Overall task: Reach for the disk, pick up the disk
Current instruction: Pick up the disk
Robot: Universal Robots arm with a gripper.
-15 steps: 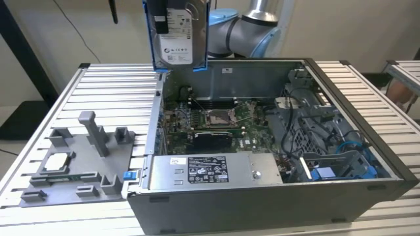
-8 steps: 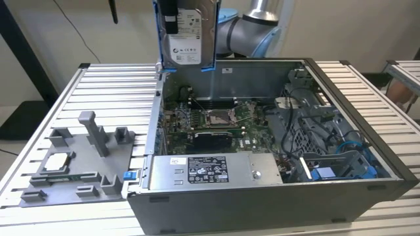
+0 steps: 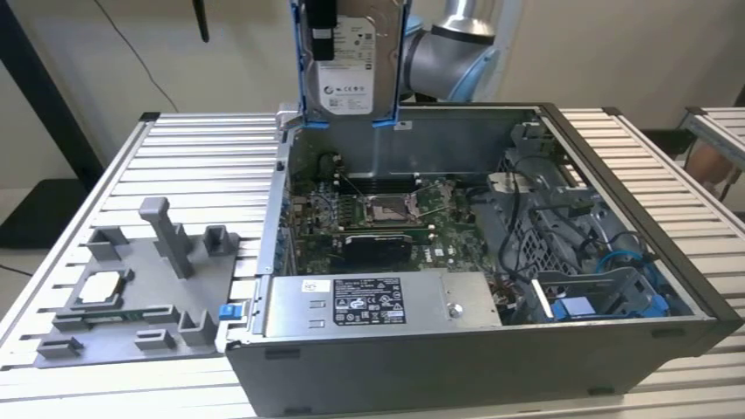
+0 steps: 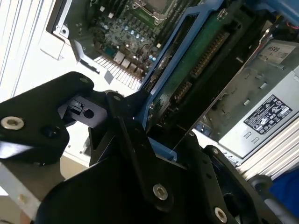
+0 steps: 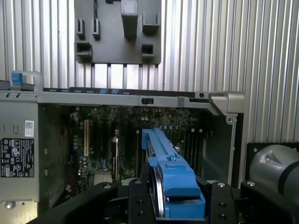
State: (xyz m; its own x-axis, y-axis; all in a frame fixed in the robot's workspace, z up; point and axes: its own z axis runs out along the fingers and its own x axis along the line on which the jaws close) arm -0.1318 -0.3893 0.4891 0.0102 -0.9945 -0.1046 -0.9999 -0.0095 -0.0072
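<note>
**Disk up, clamped in gripper**

Disk (image 3: 349, 65) aloft and upright, label showing, at 12 o'clock above open computer case (image 3: 466, 375) in exterior view. Gripper (image 5: 174, 198) closed on blue carrier frame in first wrist view, motherboard (image 5: 112, 135) beneath. Judged: pickup done. Best handled with even squeeze on frame rails, straight lift, bottom edge clear of case's rear wall.

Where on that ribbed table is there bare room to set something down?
Bare slats lie on the table beyond the grey fixture, at the exterior view's left, and at its right past the computer case. The case's inside is crowded; the disk hangs above it.
</note>
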